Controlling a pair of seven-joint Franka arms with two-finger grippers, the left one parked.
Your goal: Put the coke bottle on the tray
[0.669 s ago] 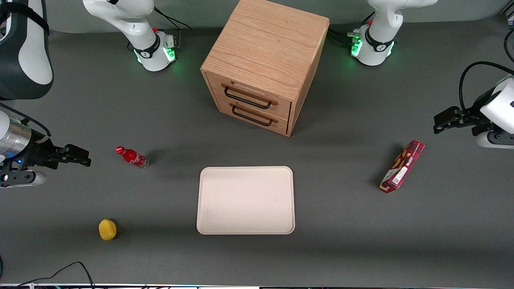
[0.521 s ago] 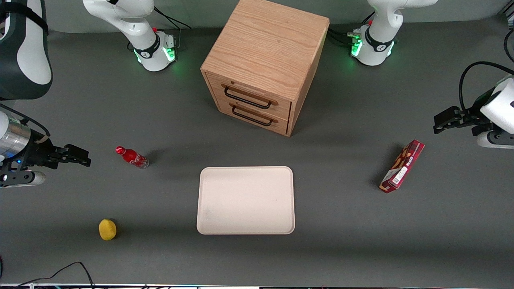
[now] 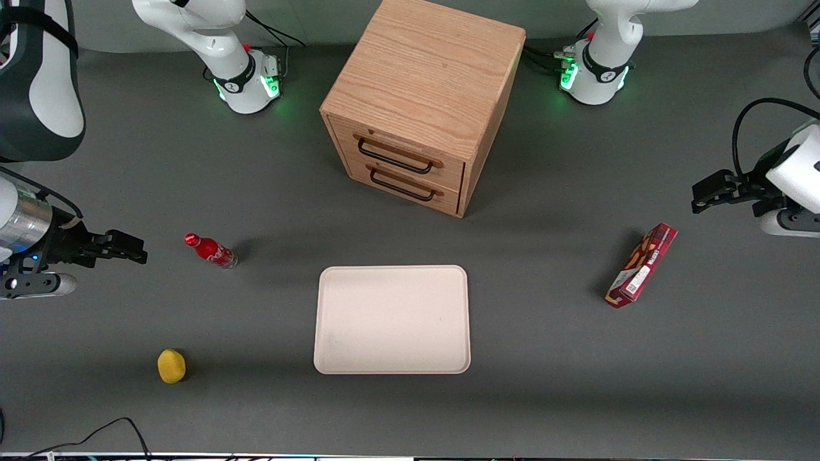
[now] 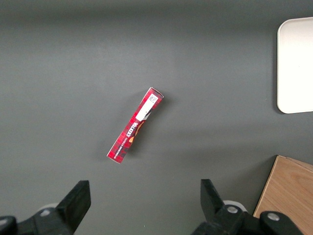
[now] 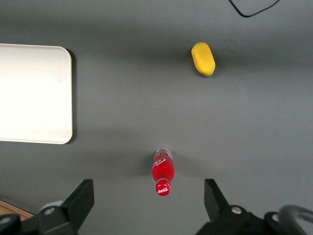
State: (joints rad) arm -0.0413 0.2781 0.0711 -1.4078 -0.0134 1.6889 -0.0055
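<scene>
We have nudged our gripper [image 3: 131,250], wide open and empty, slightly toward the coke bottle [image 3: 211,250], which lies on the table at nine o'clock from the tray [image 3: 392,319]; grasping remains ahead.

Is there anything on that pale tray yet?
Nothing sits on the tray; its whole surface shows bare. The coke bottle lies on the table beside it, toward the working arm's end. The open end effector hovers near the bottle, holding nothing.
</scene>
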